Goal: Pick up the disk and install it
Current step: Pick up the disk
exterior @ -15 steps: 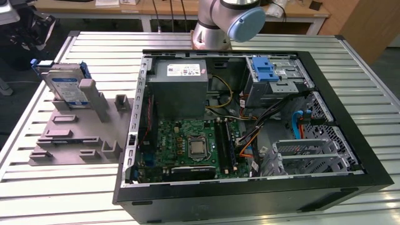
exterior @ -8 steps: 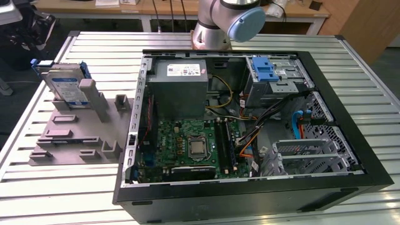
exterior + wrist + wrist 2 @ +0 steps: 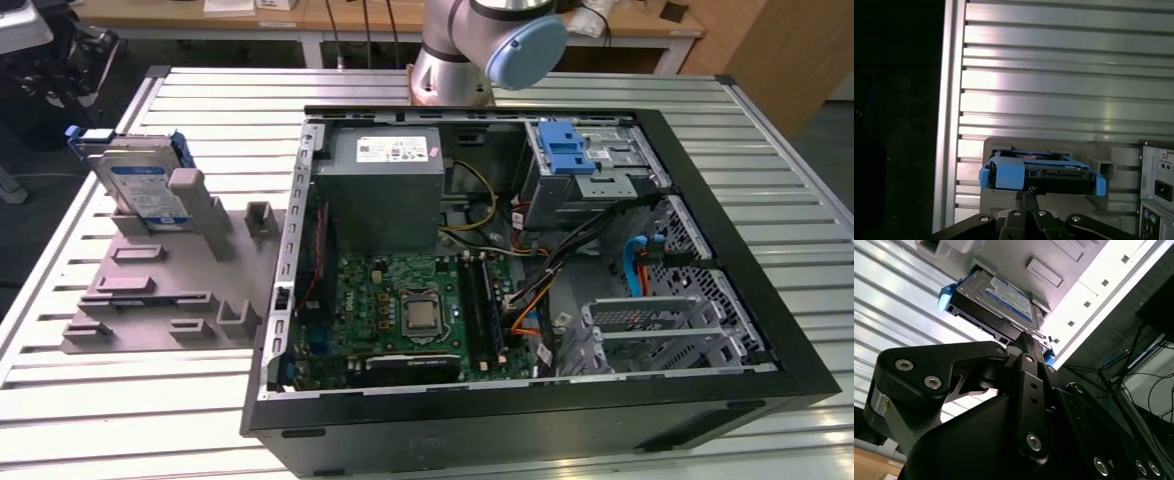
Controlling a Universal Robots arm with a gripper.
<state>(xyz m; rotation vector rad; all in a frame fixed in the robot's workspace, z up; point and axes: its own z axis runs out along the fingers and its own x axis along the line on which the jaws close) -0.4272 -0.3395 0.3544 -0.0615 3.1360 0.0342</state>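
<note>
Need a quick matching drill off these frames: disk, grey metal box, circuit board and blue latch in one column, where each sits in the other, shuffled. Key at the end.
Things
1. disk
2. grey metal box
3. circuit board
4. blue latch

Places
A. on the silver cage, inside the case, toward the exterior view's right
B. lying flat on the case floor
C. propped in the grey stand, outside the case
D. inside the case, in the corner nearest the disk

Pairs: 1-C, 2-D, 3-B, 4-A
</note>
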